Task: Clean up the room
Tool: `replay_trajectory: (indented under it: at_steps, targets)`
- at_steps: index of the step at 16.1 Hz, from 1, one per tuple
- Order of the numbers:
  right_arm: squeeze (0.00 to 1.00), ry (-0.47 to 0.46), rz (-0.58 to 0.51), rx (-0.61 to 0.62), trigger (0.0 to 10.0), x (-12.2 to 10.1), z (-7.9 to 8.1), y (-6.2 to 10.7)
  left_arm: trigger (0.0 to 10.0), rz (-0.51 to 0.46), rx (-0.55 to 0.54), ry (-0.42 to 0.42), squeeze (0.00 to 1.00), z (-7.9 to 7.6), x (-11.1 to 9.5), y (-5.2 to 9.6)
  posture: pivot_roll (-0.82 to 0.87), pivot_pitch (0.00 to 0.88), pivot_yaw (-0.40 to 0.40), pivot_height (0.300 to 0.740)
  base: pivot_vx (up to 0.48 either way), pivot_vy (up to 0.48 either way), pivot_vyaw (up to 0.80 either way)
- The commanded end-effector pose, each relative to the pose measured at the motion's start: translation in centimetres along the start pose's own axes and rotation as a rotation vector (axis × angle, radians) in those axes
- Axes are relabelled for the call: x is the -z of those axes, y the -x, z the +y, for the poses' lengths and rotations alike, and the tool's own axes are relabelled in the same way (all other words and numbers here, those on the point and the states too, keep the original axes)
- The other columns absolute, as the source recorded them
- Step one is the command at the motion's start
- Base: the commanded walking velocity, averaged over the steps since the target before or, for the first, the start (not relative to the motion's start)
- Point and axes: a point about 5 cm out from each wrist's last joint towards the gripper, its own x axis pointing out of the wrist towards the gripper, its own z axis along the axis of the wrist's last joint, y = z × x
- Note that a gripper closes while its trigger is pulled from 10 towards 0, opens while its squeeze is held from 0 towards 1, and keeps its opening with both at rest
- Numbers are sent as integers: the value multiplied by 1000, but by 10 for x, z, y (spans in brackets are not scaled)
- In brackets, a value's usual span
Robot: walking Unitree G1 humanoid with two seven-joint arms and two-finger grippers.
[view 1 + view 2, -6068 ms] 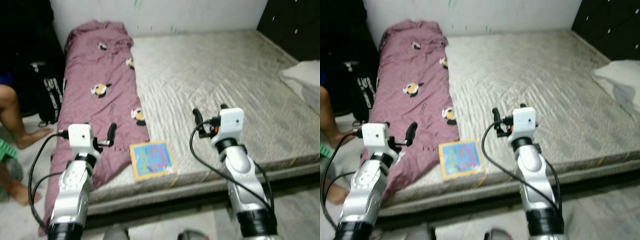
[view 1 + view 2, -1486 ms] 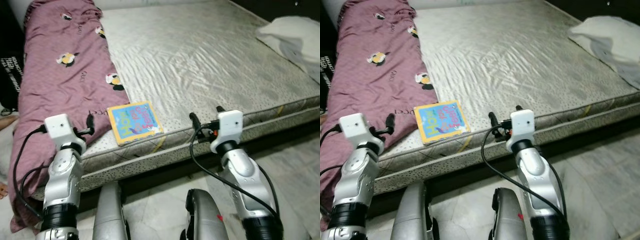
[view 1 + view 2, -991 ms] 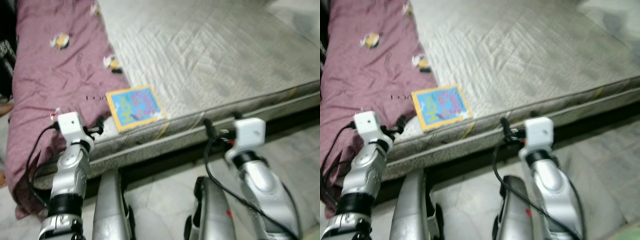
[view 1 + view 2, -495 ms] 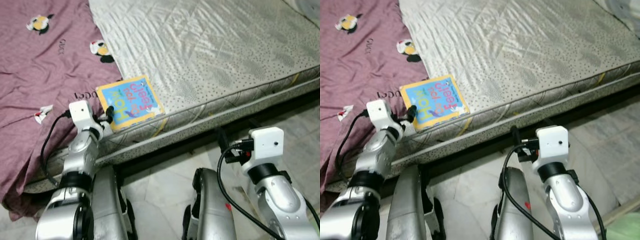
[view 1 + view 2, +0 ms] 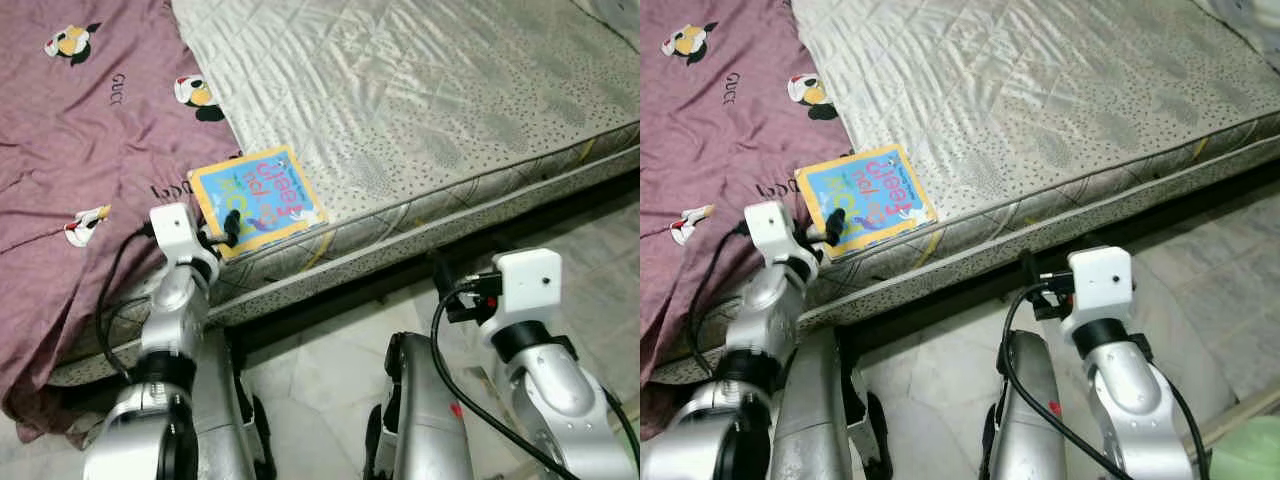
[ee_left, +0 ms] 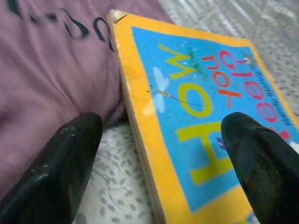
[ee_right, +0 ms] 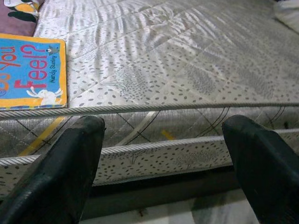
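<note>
A maroon blanket printed with small cartoon ducks covers the left part of the bed and spills over its near edge toward the floor. Just beside it, the left gripper reaches onto the mattress at the near-left corner of a children's picture book, its fingers spread wide, one over the blanket's hem and bare quilting, the other over the blue cover, neither clearly closed on it. The book, yellow-bordered with bright lettering, lies flat close to the mattress's piped front edge, its left side touching the blanket. To its right the grey quilted mattress runs open and bare to the far right of the frame. Below the bed edge, a dark gap separates the mattress from the pale tiled floor, where the robot's two silver legs stand. The right gripper hangs at the right, off the bed and level with the mattress's side seam, fingers spread apart around nothing, well apart from the book.
</note>
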Motion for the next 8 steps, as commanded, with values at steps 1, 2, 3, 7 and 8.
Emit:
replay_trajectory:
  at_steps: [1, 2, 3, 7, 8]
  targets:
    - [0, -3, 21, 3, 10000, 6, 1, 1, 10000, -47, 6, 5, 0, 1, -5, 8, -196, 218, 7, 522, 0, 0, 0]
    - [0, -3, 19, 3, 10000, 6, 1, 0, 10000, -55, 4, 7, 0, 1, -5, 10, -196, 218, 7, 522, 0, 0, 0]
    - [0, -6, 15, 2, 10000, 7, 1, -4, 10000, -54, -27, 8, 0, 4, -2, 21, -183, 210, 11, 522, 0, 0, 0]
    - [0, -10, 4, 1, 10000, 8, 3, -9, 10000, 38, -64, 86, 0, 13, 11, 23, -181, 204, 11, 522, 0, 0, 0]
    - [0, -10, 1, 2, 10000, 7, 3, -9, 10000, 42, -69, 79, 0, 16, 10, 22, -187, 202, 12, 522, 0, 0, 0]
